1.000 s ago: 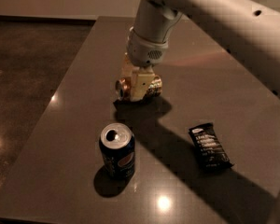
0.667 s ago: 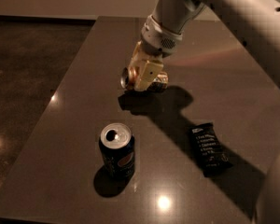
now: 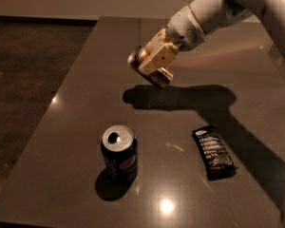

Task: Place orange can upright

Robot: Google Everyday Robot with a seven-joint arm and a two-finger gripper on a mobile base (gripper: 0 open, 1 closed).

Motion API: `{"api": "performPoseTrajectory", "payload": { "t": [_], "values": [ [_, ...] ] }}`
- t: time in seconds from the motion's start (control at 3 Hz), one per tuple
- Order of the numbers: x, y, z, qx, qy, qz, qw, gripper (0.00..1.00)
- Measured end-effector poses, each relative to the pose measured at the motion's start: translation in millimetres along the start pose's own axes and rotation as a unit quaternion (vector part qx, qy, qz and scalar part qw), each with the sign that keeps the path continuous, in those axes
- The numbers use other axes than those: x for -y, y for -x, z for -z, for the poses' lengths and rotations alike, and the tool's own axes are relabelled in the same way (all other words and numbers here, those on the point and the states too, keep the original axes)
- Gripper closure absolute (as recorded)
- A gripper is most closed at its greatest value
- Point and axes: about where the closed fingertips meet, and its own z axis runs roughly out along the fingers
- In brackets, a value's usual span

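Note:
My gripper (image 3: 152, 63) is shut on the orange can (image 3: 147, 69) and holds it in the air above the middle of the dark table (image 3: 76, 108). The can is tilted, its silver top pointing up and to the left, its orange-gold body showing below the cream fingers (image 3: 157, 56). Its shadow lies on the table just beneath. The white arm reaches in from the upper right.
A dark blue Pepsi can (image 3: 119, 152) stands upright near the table's front left. A black snack packet (image 3: 213, 151) lies flat at the front right. The table's left edge borders a dark floor (image 3: 23, 80).
The gripper has lifted the orange can off the table and swung it up and to the right, tilting it. The Pepsi can and snack packet have not moved.

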Motion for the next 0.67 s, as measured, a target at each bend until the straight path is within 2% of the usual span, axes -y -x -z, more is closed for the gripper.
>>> {"api": "performPoseTrajectory", "payload": {
  "t": [0.33, 0.67],
  "values": [
    [6.1, 4.5, 9.4, 0.079, -0.031, -0.048, 0.9952, 1.00],
    [10.2, 2.0, 12.8, 0.150, -0.062, -0.077, 0.9838, 1.00]
  ]
}}
